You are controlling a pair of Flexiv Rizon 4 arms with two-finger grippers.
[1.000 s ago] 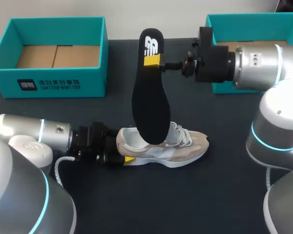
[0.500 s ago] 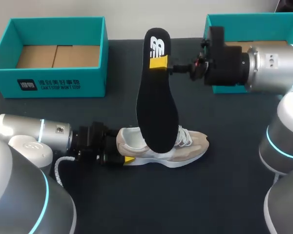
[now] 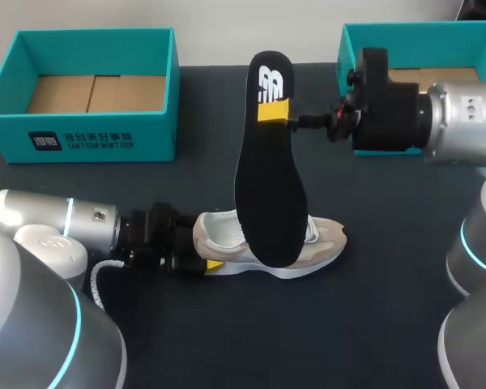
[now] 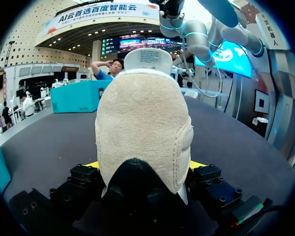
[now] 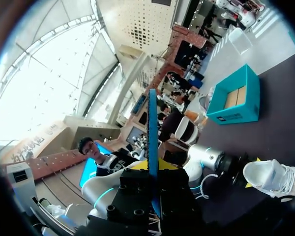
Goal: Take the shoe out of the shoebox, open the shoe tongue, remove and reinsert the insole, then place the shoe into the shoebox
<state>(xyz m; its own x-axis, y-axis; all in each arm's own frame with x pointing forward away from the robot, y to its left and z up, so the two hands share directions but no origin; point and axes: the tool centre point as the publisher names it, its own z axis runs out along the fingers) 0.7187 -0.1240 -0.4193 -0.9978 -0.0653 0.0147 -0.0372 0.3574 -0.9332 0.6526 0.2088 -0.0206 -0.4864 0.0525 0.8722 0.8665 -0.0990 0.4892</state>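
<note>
Shows the left tool (image 4: 142,167) clenched on the heel of the beige shoe (image 3: 324,240), sole down on the dark worktop (image 3: 373,324). Shows the right tool (image 3: 275,113) grasping the black insole (image 3: 267,203) near its heel end, held roughly flat, toe end high over the shoe, with both teal shoeboxes (image 3: 89,143) well behind.

A dark charcoal, matte, flat tabletop (image 3: 373,324) spans the whole head view and runs level ahead in the left wrist view.
</note>
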